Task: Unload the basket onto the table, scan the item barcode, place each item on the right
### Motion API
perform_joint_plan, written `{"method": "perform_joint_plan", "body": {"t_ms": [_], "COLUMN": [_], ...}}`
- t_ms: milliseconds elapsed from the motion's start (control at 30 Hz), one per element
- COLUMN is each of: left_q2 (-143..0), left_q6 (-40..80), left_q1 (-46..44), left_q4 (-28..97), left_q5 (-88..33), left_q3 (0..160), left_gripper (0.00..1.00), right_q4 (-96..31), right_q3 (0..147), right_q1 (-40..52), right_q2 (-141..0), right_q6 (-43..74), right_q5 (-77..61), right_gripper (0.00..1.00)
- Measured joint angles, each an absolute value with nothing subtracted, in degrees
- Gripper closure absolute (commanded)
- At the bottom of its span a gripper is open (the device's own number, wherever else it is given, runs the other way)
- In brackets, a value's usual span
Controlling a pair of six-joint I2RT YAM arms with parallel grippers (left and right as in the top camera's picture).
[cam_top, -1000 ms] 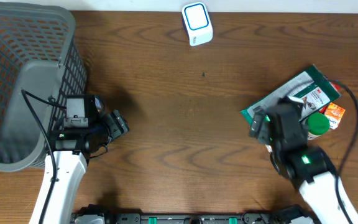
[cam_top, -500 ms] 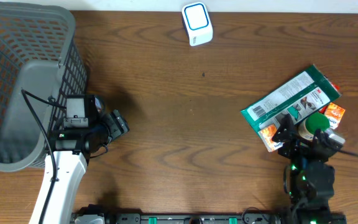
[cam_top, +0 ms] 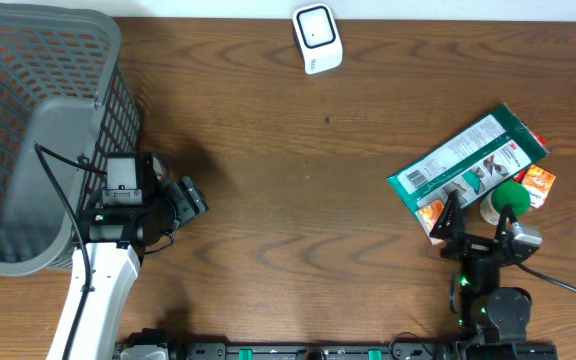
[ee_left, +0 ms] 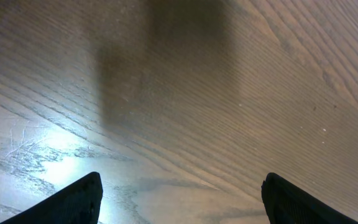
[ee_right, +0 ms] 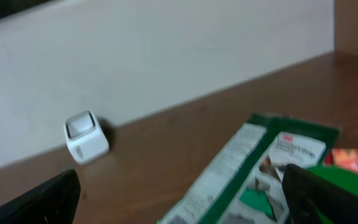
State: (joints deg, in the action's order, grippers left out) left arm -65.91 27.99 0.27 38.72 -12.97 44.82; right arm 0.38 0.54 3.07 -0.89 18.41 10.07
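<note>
A green and white flat package lies at the table's right, its barcode end toward the middle. It shows in the right wrist view too, package. It rests partly over an orange pack and next to a green-capped bottle. The white scanner box stands at the far edge, scanner. My right gripper stands open just short of the package's near edge, holding nothing, right gripper. My left gripper hangs open over bare wood, left gripper.
A large grey mesh basket fills the left side, right behind the left arm. A pale wall runs along the table's far edge behind the scanner.
My right arm has risen a little and shifted slightly to the right. The scanner's blue face light has gone dark. The left arm has not moved.
</note>
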Motion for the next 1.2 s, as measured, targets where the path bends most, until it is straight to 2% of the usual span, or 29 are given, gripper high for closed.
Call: {"method": "perform_joint_plan", "body": {"t_ms": [367, 1200], "left_q2": [-65.91, -65.91], "left_q6": [27.99, 28.01], "left_q1": [0.27, 0.27], "left_q4": [38.74, 38.74], "left_q5": [-12.95, -12.97], "left_q3": [44.82, 44.82], "left_gripper": [0.17, 0.17], "right_q4": [-3.18, -3.20], "right_q3": [0.45, 0.45], "right_q1": [3.07, 3.07], "right_q2": [-0.69, -0.69], "right_q6": [13.56, 12.93], "right_q5": [9.21, 8.95], "right_gripper": [0.01, 0.01]}}
